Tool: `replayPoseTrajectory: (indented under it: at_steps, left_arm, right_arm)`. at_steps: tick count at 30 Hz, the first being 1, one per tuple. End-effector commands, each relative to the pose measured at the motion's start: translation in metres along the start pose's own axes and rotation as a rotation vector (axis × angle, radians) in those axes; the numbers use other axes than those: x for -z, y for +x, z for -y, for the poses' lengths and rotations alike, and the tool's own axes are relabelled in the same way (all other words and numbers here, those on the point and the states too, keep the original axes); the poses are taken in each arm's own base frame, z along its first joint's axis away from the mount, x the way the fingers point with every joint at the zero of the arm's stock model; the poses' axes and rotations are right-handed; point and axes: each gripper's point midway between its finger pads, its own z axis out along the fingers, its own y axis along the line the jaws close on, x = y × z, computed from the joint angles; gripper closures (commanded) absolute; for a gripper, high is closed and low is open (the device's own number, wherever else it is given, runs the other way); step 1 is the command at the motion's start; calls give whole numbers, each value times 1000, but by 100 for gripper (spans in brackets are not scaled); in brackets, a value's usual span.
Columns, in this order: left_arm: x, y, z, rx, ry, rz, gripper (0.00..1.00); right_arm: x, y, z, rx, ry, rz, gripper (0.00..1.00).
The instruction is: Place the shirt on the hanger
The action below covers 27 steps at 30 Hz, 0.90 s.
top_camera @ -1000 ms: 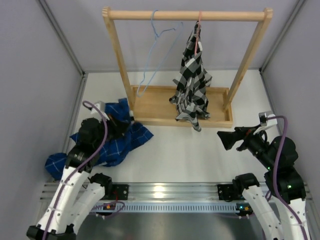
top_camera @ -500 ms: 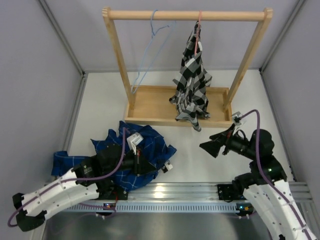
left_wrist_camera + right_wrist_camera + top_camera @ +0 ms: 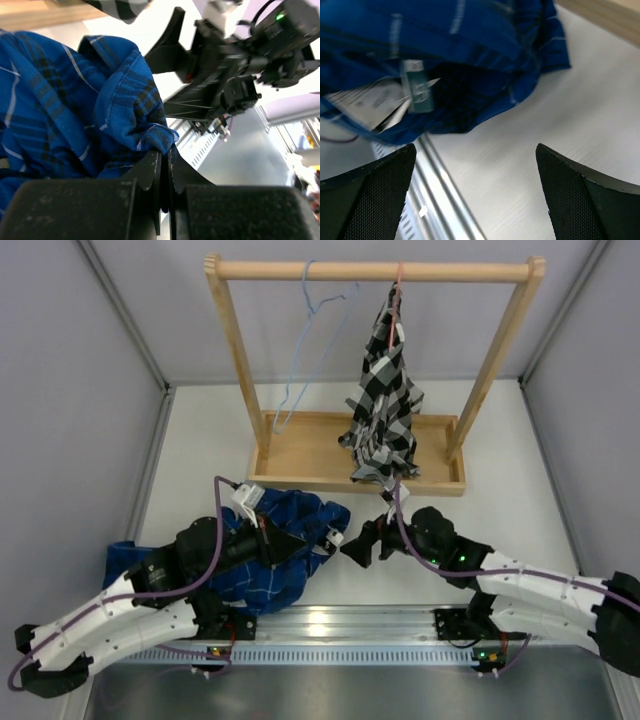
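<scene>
Your left claw [image 3: 165, 150], clenched on the shirt [image 3: 295, 512], is holding it up above the tabletop [image 3: 500, 510]. Your right claw [image 3: 352, 546], spread wide, has swung in beside it, likely to share the lift.

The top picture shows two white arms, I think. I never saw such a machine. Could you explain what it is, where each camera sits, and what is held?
It is a robot with two arms bolted to a table. The top picture looks down from above; the other two come from a camera on each wrist. The left gripper is shut, pinching a fold of the dark blue shirt, held up above the table. The right gripper is open and empty, facing the shirt. Behind, a wooden rack carries an empty light-blue hanger and a checked shirt.
</scene>
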Motion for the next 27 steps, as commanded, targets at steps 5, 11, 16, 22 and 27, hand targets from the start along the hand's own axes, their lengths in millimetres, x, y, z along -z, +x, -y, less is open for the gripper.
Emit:
replayPoseTrajectory:
  at_steps: [5,11,16,22,27]
  left_arm:
    - [16,-42,12,-31,-15,135,100]
    - [25,-47,14,-29,-13,156,100]
    - [36,-58,22,-96,23,191,100]
    - [64,-104,36,-189,1,324,100]
    - [118,-181,71,-298,-20,527,100]
  right_arm:
    - [-55,-68,16,-44,102,287,2]
    - [-93,-76,-14,-54,-47,276,33]
    - [-84,-94,-38,23,-45,375,70]
    - [-51,-139,-54,88,22,440,100]
    - [15,-198,-100,231,94,445,100]
